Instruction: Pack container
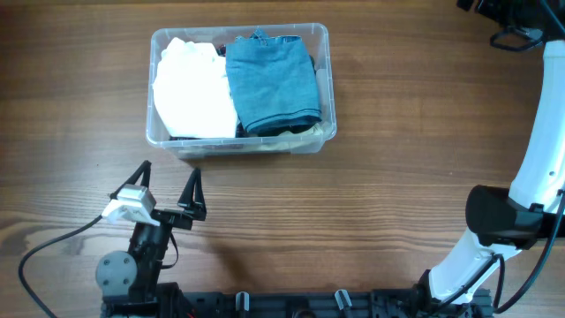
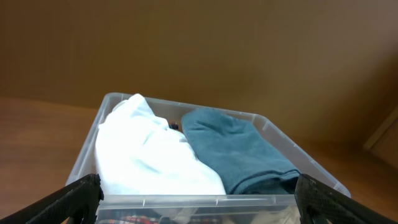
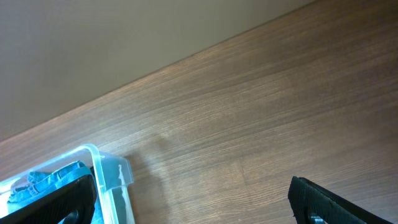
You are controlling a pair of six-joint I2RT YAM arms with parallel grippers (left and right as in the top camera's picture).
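The clear plastic container point(image 1: 247, 147) stands at the back of the table, left of centre. A folded white garment point(image 1: 190, 93) fills its left half and a folded blue garment point(image 1: 272, 81) its right half. My left gripper point(image 1: 169, 173) is open and empty, just in front of the container's front wall. The left wrist view shows its fingers point(image 2: 202, 204) spread either side of the container's front rim point(image 2: 186, 200), apart from it. My right gripper point(image 3: 193, 205) is open and empty above bare table, to the right of the container's corner point(image 3: 115, 177).
The right arm point(image 1: 538, 159) runs along the table's right side, with its wrist end at the top right corner point(image 1: 510, 16). The left arm's base point(image 1: 124, 269) and cable lie at the front left. Wood table surface point(image 1: 397, 132) lies between.
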